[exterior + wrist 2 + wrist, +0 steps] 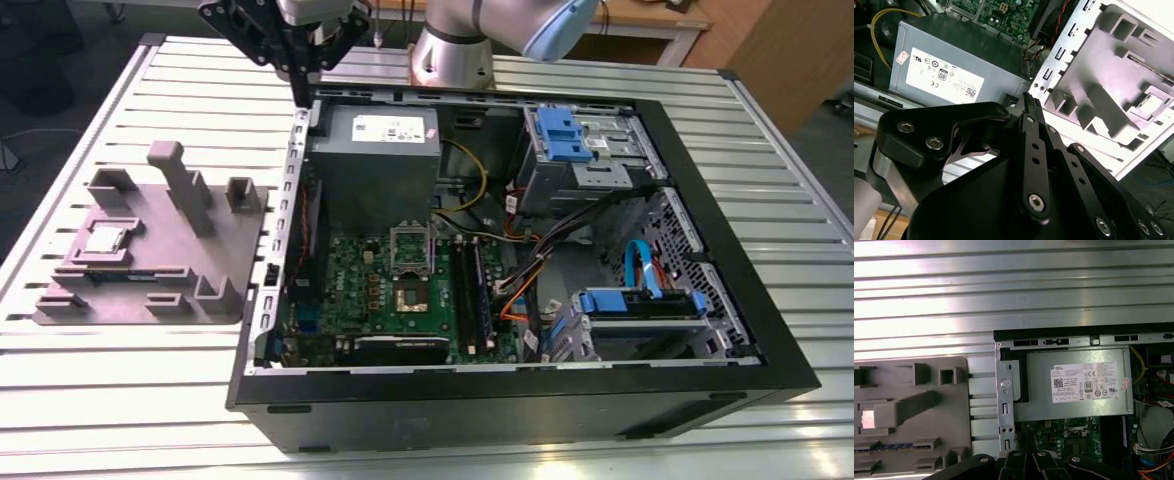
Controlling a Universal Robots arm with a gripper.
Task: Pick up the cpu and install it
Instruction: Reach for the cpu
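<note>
- we see the tool (304, 97) hanging above the far corner of the open computer case (534, 402), on the exterior view's left side of that case.
- its fingers (1035, 145) are drawn together to a narrow tip, and we see nothing gripped between them.
- in the second wrist view the tool (1029, 99) points toward the case's edge, just beside the grey power supply (954, 70) with its white label.
- the cpu (107, 240) lies flat in a recess of the grey moulded fixture (200, 275), which sits on the slatted metal tabletop (134, 400) beside the case, on the exterior view's left.
- the cpu is well apart from the tool; we also find it as a small pale square in both wrist views (1153, 106) (868, 418).
- inside the case, the green motherboard (350, 285) lies below the power supply (376, 150) in the exterior view, and the dark cpu socket (411, 292) sits near its middle.
- we can tell that the socket's metal frame is open, not latched.
</note>
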